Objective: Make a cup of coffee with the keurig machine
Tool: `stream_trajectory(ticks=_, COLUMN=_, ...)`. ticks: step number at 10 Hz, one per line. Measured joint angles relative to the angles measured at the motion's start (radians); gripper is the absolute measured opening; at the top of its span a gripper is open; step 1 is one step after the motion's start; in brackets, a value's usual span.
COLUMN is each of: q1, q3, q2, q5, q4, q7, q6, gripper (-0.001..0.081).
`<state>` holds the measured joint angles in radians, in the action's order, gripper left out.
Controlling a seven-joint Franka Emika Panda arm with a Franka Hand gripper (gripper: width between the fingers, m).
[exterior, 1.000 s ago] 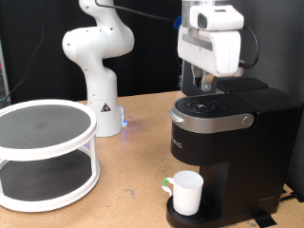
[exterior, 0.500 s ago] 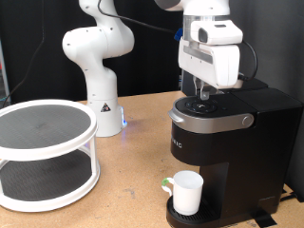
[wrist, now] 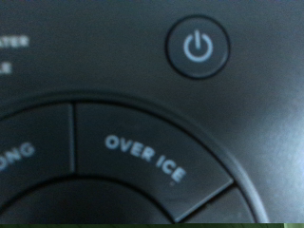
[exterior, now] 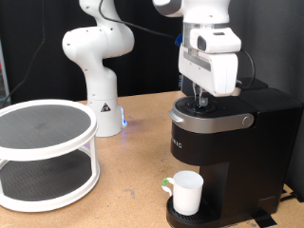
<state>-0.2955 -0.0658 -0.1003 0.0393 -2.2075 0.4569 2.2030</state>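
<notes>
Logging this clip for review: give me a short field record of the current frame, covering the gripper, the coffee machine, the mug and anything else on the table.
gripper: low over the top buttons of the black boxy coffee machine; fingers closed
buttons in wrist view: OVER ICE button, power button
machine lid: closed
cup: white ceramic mug with green on its handle standing on the drip tray under the spout
other: white two-tier round shelf at the exterior view's left

On the keurig machine (wrist: 152, 133) beneath me I read "OVER ICE" (wrist: 145, 158) on one curved button; a power symbol (wrist: 197, 47) marks the round button nearby; cut-off letters "ONG" (wrist: 13, 152) and "ATER" (wrist: 11, 42) stand at the frame's edge.
</notes>
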Motion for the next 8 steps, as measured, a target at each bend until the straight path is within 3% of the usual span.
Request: stream_trajectory(ticks=8, q1=0.003, q3=0.001, q2=0.021, q5=0.019, q4=0.017, q7=-0.004, q6=-0.014, gripper=0.0004)
